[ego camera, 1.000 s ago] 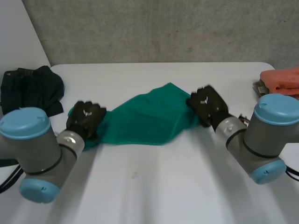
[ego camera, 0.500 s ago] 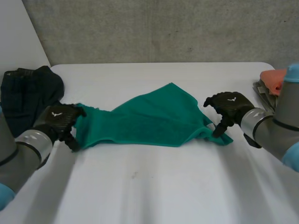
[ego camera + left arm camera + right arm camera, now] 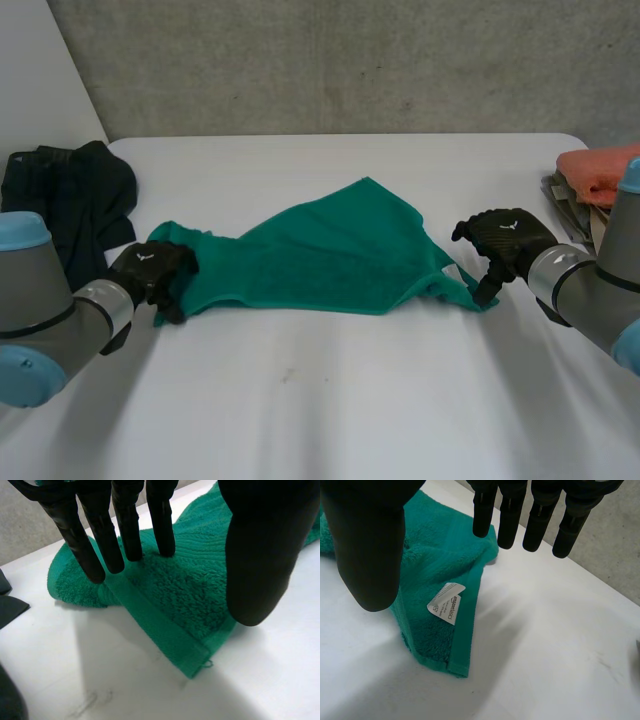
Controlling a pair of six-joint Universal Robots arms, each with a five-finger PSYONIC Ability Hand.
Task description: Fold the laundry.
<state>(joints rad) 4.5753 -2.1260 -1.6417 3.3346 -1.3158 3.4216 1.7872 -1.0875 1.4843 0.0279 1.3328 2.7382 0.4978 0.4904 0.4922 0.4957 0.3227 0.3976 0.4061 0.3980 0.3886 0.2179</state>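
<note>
Status: green towel (image 3: 320, 255) lies on the table (image 3: 350, 400), stretched out between the two hands but not flat. It's bunched and creased through the middle, and one corner peaks away from both hands. Left hand (image 3: 150, 270) is at the towel's end on its side. Its fingers (image 3: 97, 562) are straight and spread with the tips down on the pile, just inside the hem band. The thumb (image 3: 260, 555) is held well apart over the near edge, so nothing is pinched. The towel corner sits just beyond the thumb tip. Right hand (image 3: 503, 235) is at the opposite end, also spread with straight fingers. The corner with the white label (image 3: 446, 602) lies under the palm, between thumb and fingertips. The fingertips look to be above the cloth rather than on it, so no grip there either. My read is we're in the lay-out/flatten step and no fold has been made yet. The next move calls for a real grasp on both end corners. The left thumb has to get under the hem to close against the fingers, and the right hand has to drop onto the label corner and close. After that, tension outward to take out the creases before folding. Dark garment (image 3: 65, 195) is just outboard of the left hand and orange cloth (image 3: 603, 172) is outboard of the right, both clear of the towel.
</note>
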